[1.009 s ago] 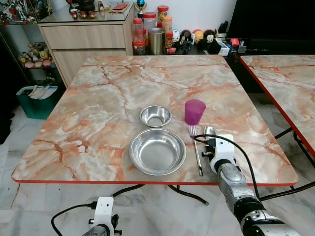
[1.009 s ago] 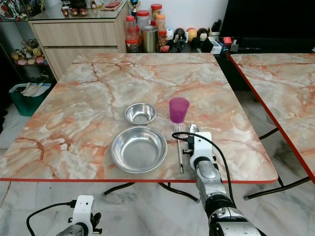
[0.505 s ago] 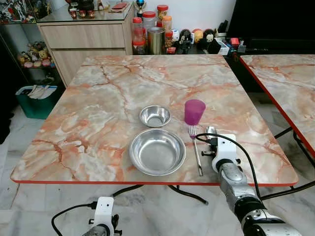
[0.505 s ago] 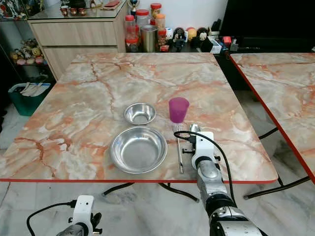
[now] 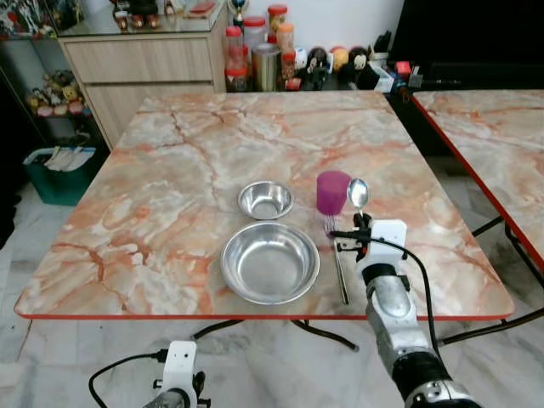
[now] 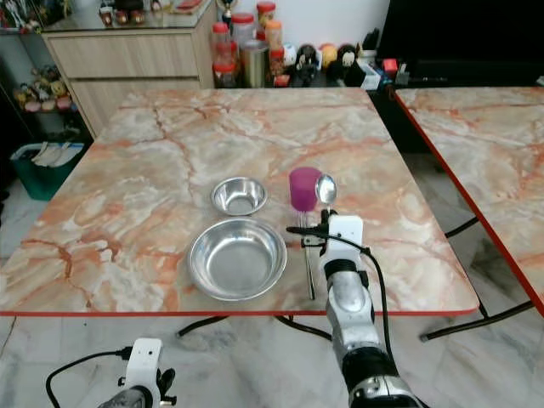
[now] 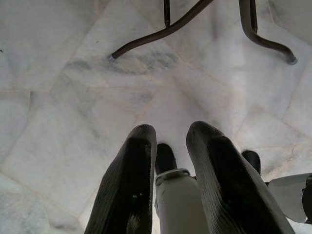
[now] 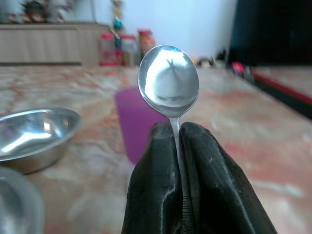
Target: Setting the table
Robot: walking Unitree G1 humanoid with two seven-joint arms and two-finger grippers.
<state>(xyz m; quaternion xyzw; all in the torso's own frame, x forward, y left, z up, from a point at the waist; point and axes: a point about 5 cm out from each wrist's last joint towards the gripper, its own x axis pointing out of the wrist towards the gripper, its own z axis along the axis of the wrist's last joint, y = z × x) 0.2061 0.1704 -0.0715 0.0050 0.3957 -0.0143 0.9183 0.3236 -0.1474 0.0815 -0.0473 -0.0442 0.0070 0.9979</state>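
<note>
Right gripper (image 8: 178, 146) pinches the spoon (image 8: 168, 80) upright by the purple cup (image 5: 332, 191) (left arm idle), placing step; next, lay it beside the fork (image 5: 338, 270).

Right gripper (image 5: 360, 228) sits over the table's (image 5: 170, 187) near right part, pinching a spoon (image 5: 358, 194) that sticks up ahead of it. Cup (image 5: 332, 192) is just left of the spoon, fork (image 5: 338, 268) lies left of the claw, big bowl (image 5: 269, 262) further left, small bowl (image 5: 266, 200) behind that
</note>
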